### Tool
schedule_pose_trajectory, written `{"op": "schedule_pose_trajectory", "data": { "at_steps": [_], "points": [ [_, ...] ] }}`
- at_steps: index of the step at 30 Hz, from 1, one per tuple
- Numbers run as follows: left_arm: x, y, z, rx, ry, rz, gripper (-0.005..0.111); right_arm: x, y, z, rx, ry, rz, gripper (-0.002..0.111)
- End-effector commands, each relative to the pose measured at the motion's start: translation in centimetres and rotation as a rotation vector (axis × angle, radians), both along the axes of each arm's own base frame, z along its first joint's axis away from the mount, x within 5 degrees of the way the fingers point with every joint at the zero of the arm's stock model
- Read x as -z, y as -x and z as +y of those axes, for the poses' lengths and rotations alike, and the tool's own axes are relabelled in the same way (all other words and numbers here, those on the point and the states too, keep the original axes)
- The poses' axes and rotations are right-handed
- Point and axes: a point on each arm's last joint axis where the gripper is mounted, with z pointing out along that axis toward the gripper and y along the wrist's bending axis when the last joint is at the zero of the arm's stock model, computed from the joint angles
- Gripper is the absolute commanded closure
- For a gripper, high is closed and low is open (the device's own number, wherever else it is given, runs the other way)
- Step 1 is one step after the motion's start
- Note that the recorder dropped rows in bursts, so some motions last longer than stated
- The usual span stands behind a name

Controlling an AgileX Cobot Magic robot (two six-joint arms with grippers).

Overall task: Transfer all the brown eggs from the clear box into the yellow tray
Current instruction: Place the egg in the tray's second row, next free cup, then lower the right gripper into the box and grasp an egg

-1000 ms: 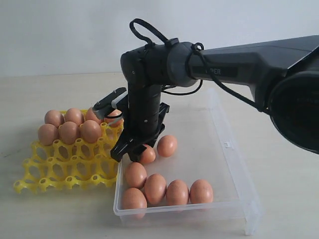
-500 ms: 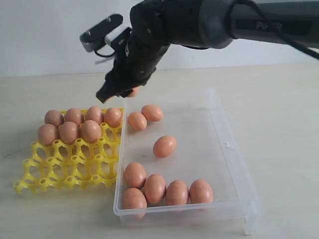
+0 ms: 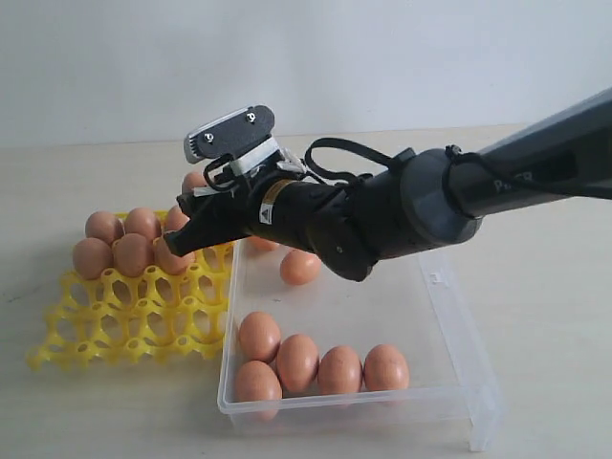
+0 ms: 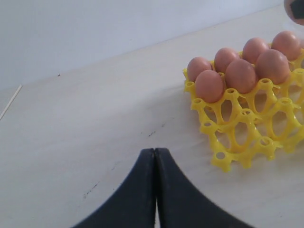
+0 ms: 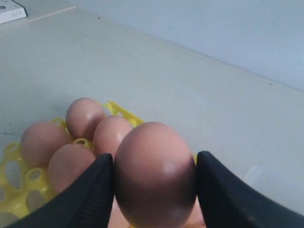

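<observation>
Exterior view: on the pale table [image 3: 535, 239], the transparent rectangular plastic box [image 3: 449, 316] holds several orange-brown oval eggs [image 3: 297, 361], mostly along its near edge. The yellow plastic egg tray [image 3: 124, 325] lies just beside its left wall. Right gripper [image 5: 154, 187] pinches one egg [image 5: 152, 161] over the tray's far edge; left gripper [image 4: 155, 159] is pressed together.

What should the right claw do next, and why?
Probably lower the right claw a little to seat its brown egg in an open cup of the yellow tray, then release. The wrist view shows the egg clamped between the claw's fingers above the tray, beside the seated eggs. More eggs wait in the clear box.
</observation>
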Motion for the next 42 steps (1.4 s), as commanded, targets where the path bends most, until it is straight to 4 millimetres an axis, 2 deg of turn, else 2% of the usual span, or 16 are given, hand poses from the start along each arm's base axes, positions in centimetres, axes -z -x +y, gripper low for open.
{"op": "schedule_pose_trajectory", "data": {
  "at_steps": [1, 12, 15, 19, 20, 25, 28, 32, 34, 37, 39, 42],
  "points": [
    [-0.2, 0.0, 0.0, 0.001, 0.005, -0.018, 0.107, 1.2, -0.1, 0.0, 0.010, -0.043, -0.017, 0.108],
    [-0.2, 0.0, 0.0, 0.001, 0.005, -0.018, 0.107, 3.4, -0.1, 0.0, 0.013, -0.024, 0.022, 0.096],
    [-0.2, 0.0, 0.0, 0.001, 0.005, -0.018, 0.107, 3.9, -0.1, 0.0, 0.017, -0.013, 0.042, 0.083],
    [-0.2, 0.0, 0.0, 0.001, 0.005, -0.018, 0.107, 4.1, 0.0, -0.1, 0.016, 0.006, 0.057, 0.048],
    [-0.2, 0.0, 0.0, 0.001, 0.005, -0.018, 0.107, 4.2, 0.0, -0.1, 0.018, 0.005, 0.064, 0.043],
    [-0.2, 0.0, 0.0, 0.001, 0.005, -0.018, 0.107, 4.5, 0.1, -0.2, 0.022, 0.037, 0.093, 0.042],
    [-0.2, 0.0, 0.0, 0.001, 0.005, -0.018, 0.107, 2.9, 0.2, -0.4, 0.025, 0.045, 0.096, 0.044],
    [-0.2, 0.0, 0.0, 0.001, 0.005, -0.018, 0.107, -2.3, 1.1, -1.4, 0.038, 0.114, 0.141, 0.048],
    [-0.2, 0.0, 0.0, 0.001, 0.005, -0.018, 0.107, -5.3, 1.9, -2.4, 0.056, 0.204, 0.219, 0.051],
    [-0.2, 0.0, 0.0, 0.001, 0.005, -0.018, 0.107, -8.2, 3.2, -3.9, 0.102, 0.325, 0.382, 0.062],
    [-0.2, 0.0, 0.0, 0.001, 0.005, -0.018, 0.107, -9.0, 4.1, -4.6, 0.135, 0.380, 0.506, 0.064],
    [-0.2, 0.0, 0.0, 0.001, 0.005, -0.018, 0.107, -8.6, 5.3, -4.8, 0.146, 0.415, 0.683, 0.055]
  ]
}}
